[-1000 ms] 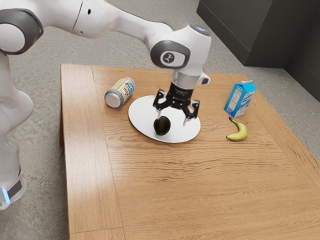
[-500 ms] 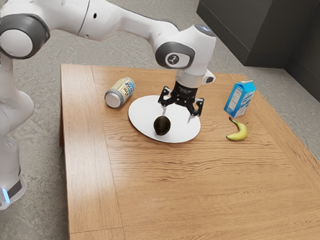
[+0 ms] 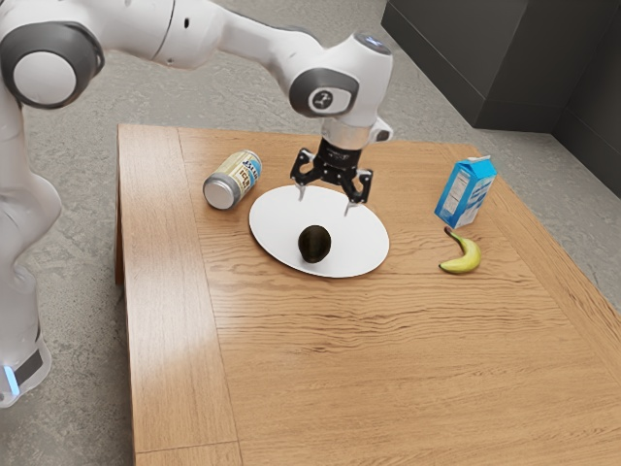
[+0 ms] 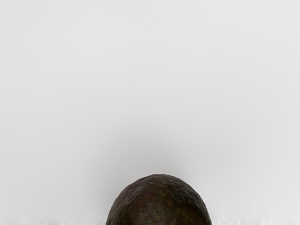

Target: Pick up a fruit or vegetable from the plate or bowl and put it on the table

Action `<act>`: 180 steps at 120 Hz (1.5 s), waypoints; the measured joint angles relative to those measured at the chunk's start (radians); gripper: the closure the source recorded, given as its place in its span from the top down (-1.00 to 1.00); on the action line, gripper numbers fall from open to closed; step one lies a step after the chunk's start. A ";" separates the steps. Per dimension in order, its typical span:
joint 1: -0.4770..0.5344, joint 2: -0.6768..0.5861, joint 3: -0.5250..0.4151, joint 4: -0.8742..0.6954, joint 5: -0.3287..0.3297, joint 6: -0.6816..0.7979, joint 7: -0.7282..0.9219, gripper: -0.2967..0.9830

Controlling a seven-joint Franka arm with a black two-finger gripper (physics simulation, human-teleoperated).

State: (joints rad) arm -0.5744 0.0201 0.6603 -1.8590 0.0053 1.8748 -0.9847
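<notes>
Shifted toward the exterior view's left, the hand (image 3: 327, 201), fingers apart, should centre over the avocado (image 3: 314, 245) and straddle it evenly before closing.

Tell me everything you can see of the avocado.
The avocado is rounded and nearly black-brown, with pebbly skin showing faint greenish and reddish flecks; no cut is visible. It rests on the white plate, off-centre toward the exterior camera. Only the plate appears to touch it; the open end effector hangs clear.
</notes>
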 joint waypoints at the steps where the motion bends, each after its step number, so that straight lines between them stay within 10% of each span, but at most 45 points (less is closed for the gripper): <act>1: -0.001 -0.002 0.000 -0.003 0.000 0.001 0.002 0.54; 123: -0.032 0.022 0.002 -0.173 -0.048 0.195 0.145 0.51; 180: -0.037 0.022 0.003 -0.167 -0.051 0.220 0.154 -0.02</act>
State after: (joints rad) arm -0.6115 0.0420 0.6630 -2.0264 -0.0454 2.0946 -0.8307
